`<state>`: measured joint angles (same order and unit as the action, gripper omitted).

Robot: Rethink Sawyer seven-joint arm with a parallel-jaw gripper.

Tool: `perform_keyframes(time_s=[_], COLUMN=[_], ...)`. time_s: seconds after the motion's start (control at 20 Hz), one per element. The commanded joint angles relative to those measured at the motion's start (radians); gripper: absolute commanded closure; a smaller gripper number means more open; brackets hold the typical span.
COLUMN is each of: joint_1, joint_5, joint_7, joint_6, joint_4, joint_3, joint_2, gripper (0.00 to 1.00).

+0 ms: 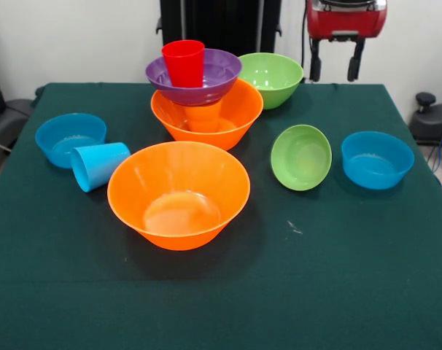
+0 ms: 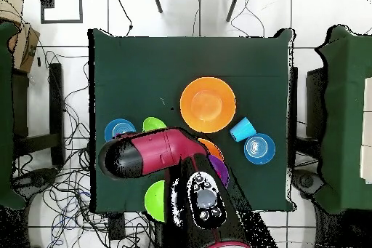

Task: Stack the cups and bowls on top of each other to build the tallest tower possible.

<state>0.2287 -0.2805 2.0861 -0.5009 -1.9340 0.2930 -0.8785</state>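
Left on the bench: a small blue bowl, light blue cup on its side touching it. Centre-far, the tower stands at orange bowl, orange cup, purple bowl, red cup — uncapped. Pincer hangs open and empty at far right; next, likely, fetch the right small blue bowl — set squarely on the red cup.

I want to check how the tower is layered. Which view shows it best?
The front view: the tower shows side-on, a red cup in a purple bowl on an orange cup inside an orange bowl. Overhead, the arm covers most of it.
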Motion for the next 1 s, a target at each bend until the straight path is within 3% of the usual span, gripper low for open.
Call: perform_keyframes(time_s=[0.05,1.0], joint_1=[-0.042,-0.137], joint_5=[0.005,0.096], joint_7=[0.161,0.161], joint_6=[-0.089,-0.091], joint_4=[0.120,0.083], joint_3=[-0.101,-0.193], joint_2=[0.068,0.023], gripper=[0.00,0.00])
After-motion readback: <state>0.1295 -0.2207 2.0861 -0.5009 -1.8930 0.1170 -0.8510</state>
